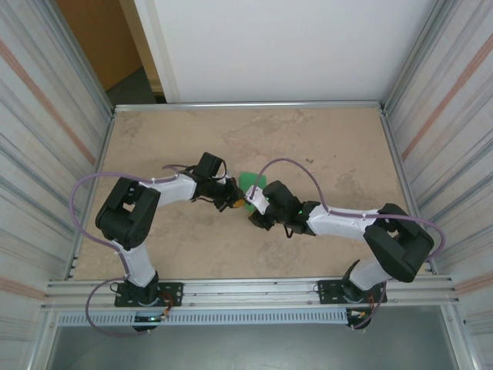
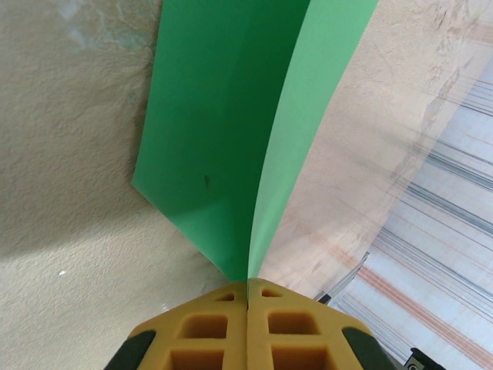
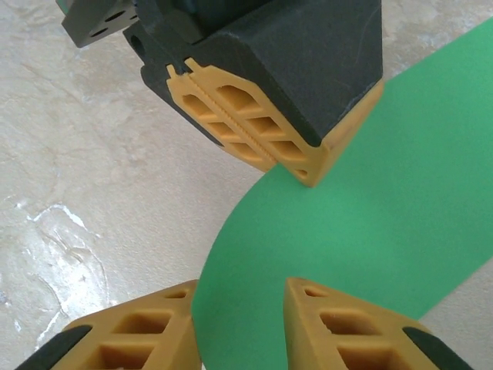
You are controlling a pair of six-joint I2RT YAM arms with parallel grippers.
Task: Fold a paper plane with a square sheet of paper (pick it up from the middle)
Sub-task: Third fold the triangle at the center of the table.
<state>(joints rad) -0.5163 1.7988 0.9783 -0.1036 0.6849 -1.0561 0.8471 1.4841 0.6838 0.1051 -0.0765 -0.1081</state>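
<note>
The square sheet of paper [image 1: 252, 182] is bright green and held off the table in the middle, bent into a curve. My left gripper [image 2: 248, 281] is shut on one corner of the sheet [image 2: 223, 116], which fans out from its yellow pads as two folded layers. In the right wrist view the left gripper [image 3: 304, 176] pinches the sheet [image 3: 370, 231] from above. My right gripper [image 3: 240, 297] stands open just below it, its two yellow fingertips apart on either side of the paper's curved edge. In the top view both grippers meet at the paper, the left [image 1: 237, 202] and the right [image 1: 253, 208].
The tan, mottled tabletop [image 1: 323, 146] stretches around the arms. Striped walls [image 1: 46, 131] close in the left and right sides, and a metal rail [image 1: 254, 287] runs along the near edge.
</note>
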